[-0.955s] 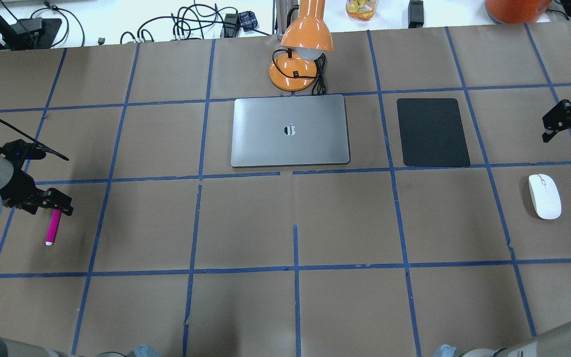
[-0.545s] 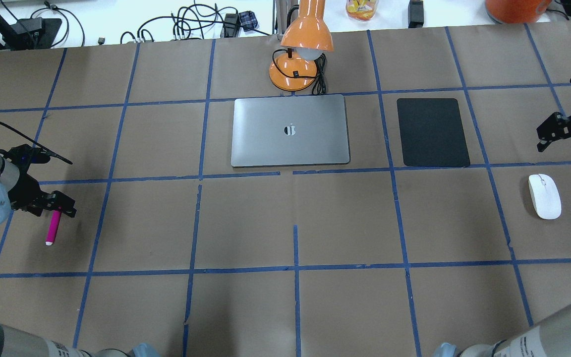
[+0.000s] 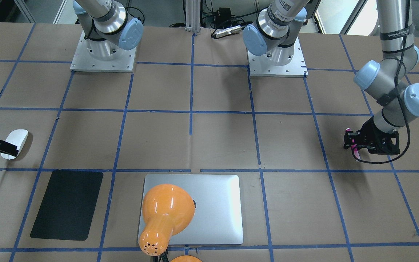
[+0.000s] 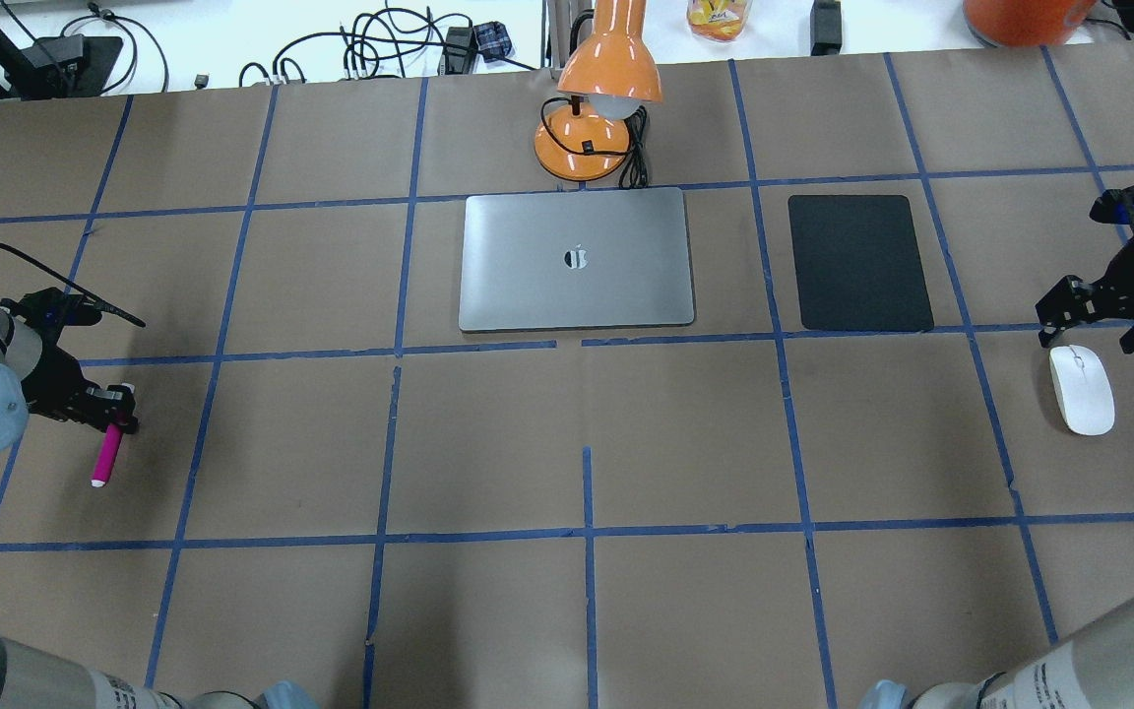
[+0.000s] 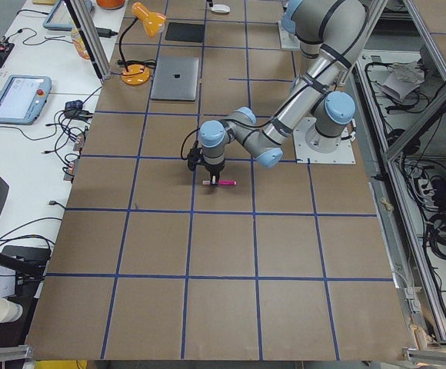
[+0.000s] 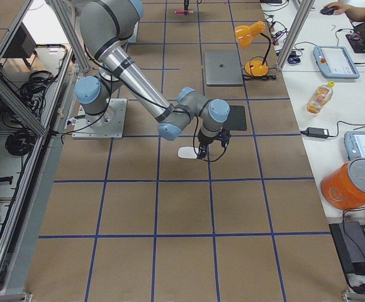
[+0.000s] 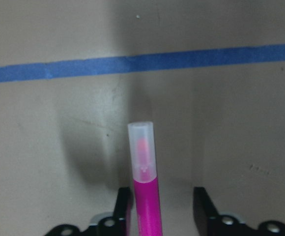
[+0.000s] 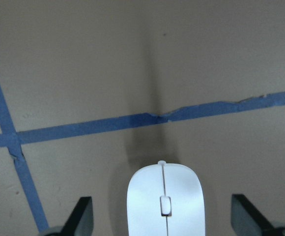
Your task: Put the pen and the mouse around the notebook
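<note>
The magenta pen (image 4: 104, 458) lies on the table at the far left, its pale cap pointing away from the robot. My left gripper (image 4: 114, 407) is down over its cap end. In the left wrist view the pen (image 7: 146, 187) runs between the fingers, close to one finger (image 7: 124, 204) with a gap to the other; the gripper is open. The white mouse (image 4: 1082, 391) rests at the far right. My right gripper (image 4: 1097, 330) stands wide open over its far end, and the mouse (image 8: 165, 201) sits centred between the fingers untouched. The silver notebook (image 4: 577, 259) lies closed at the table's middle back.
An orange desk lamp (image 4: 597, 108) stands just behind the notebook, its head overhanging it in the front-facing view. A black mat (image 4: 859, 262) lies to the notebook's right. Cables and clutter sit on the white bench beyond the table's back edge.
The right gripper has travelled from the far right edge down to the mouse's far end. The left gripper has settled lower over the pen and its fingers look narrower.
</note>
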Controlling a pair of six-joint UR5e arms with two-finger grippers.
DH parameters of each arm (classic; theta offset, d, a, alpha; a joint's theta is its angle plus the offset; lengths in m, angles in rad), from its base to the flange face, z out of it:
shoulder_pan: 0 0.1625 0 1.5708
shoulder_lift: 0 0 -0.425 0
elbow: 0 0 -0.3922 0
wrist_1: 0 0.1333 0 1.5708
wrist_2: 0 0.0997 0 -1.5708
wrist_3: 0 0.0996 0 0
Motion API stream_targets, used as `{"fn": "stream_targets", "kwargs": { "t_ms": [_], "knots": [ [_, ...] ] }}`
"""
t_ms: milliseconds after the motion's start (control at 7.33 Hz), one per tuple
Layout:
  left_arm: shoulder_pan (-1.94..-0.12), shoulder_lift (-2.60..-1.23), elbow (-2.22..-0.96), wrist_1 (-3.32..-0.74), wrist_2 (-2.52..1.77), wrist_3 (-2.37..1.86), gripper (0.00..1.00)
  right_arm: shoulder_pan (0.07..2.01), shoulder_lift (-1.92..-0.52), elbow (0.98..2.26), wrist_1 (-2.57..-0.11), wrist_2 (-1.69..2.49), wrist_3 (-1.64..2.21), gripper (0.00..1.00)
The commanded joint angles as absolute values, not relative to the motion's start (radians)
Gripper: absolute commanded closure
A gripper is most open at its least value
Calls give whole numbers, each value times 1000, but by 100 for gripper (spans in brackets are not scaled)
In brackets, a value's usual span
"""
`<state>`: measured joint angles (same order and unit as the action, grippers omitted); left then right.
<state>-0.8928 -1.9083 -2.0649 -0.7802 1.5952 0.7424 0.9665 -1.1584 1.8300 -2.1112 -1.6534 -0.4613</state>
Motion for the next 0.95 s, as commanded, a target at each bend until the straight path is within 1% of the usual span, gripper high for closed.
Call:
{"fn": "stream_targets", "kwargs": {
  "t_ms": [0,273,409,682,818],
  "knots": [
    [-894,-1885,-2065,-794,1595,710,100,966,-1132,1842,-2121,-1660,-475,0],
    [-920,-1814,-2063,-898,1571,485,100,966,-1129,1842,-2117,-1693,-483,0],
    [-967,-1774,-2063,-972,1518,321,100,966,-1129,1842,-2115,-1715,-483,0],
    [-1151,-1726,-2072,-1002,1496,-102,100,966,-1129,1844,-2099,-1733,-482,10],
    [-1281,-1723,-2069,-996,1490,-346,100,966,-1131,1856,-2088,-1738,-482,12]
  ]
}}
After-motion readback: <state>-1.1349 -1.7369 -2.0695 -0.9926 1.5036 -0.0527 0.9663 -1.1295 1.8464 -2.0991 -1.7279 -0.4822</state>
